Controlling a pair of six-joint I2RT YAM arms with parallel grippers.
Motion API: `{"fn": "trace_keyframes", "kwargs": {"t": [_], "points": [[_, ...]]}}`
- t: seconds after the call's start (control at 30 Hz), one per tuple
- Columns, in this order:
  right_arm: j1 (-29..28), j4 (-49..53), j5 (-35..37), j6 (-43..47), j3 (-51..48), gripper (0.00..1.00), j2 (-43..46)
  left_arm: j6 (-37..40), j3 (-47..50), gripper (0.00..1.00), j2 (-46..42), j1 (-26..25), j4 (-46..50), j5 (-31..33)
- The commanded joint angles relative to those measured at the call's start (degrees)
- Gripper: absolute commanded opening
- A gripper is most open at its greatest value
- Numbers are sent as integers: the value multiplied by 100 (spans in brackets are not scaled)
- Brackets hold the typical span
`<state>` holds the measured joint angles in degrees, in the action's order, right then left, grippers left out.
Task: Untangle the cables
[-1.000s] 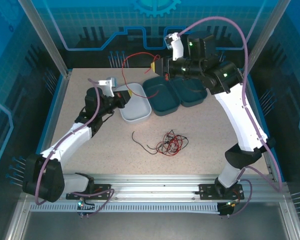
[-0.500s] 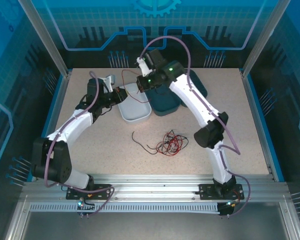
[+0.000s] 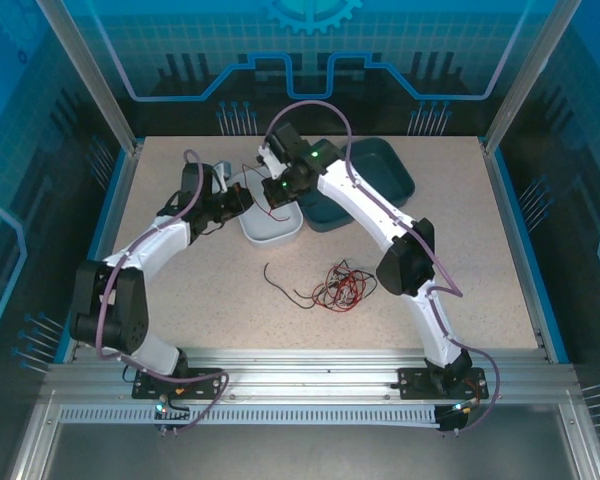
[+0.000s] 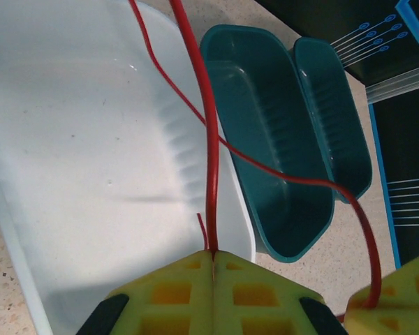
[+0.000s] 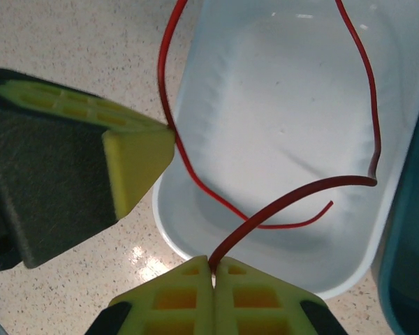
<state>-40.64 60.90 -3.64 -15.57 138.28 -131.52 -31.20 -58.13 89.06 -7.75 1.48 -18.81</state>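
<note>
A red cable (image 4: 209,139) runs between both grippers above the white tray (image 4: 77,139). My left gripper (image 4: 214,252) is shut on one part of it, pads pressed together. My right gripper (image 5: 213,264) is shut on another part, and the red cable (image 5: 293,192) loops out over the white tray (image 5: 279,105) with a loose end hanging. In the top view the left gripper (image 3: 242,195) and right gripper (image 3: 275,190) sit close together at the tray's far end. A tangle of red and black cables (image 3: 335,285) lies mid-table. I see no whitish-grey wire.
Two teal trays (image 3: 330,205) (image 3: 385,165) sit side by side right of the white tray (image 3: 270,228). The teal tray (image 4: 279,139) lies just beyond the white one. Blue walls fence the table; bare tabletop (image 3: 460,260) spreads to the right.
The right arm swung left from above the teal trays to the white tray, carrying the red cable down beside the left gripper. The left gripper stayed at the tray.
</note>
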Motion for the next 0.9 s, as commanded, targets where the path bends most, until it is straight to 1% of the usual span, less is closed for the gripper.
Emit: {"fn": "trace_keyframes", "kwargs": {"t": [0.0,0.07,0.13,0.3,0.37,0.4,0.53,0.6,0.63,0.73,0.87], "points": [[-70,-216,-85,-50,-161,0,-145,78,-16,0,309,46,205,25],[-80,-304,-52,-85,-264,0,-145,138,-49,0,473,45,251,-17],[-93,-334,51,-95,-331,0,-356,178,-48,0,584,45,265,-18],[-102,-442,373,-117,-613,0,-438,281,-91,12,701,45,275,13],[-117,-549,461,-139,-780,0,-428,266,-102,15,668,46,253,18],[-127,-597,488,-147,-845,0,-425,251,-94,16,629,48,233,2],[-162,-700,599,-155,-983,0,-444,178,-75,26,315,45,170,-29],[-176,-695,596,-165,-995,0,-491,173,-59,33,95,45,200,3],[-185,-686,598,-178,-1005,0,-510,175,-38,39,-46,45,231,40],[-232,-672,640,-230,-1072,10,-478,236,42,54,-431,45,366,190],[-297,-676,866,-378,-1329,24,-202,349,257,82,-1029,45,611,419]]}}
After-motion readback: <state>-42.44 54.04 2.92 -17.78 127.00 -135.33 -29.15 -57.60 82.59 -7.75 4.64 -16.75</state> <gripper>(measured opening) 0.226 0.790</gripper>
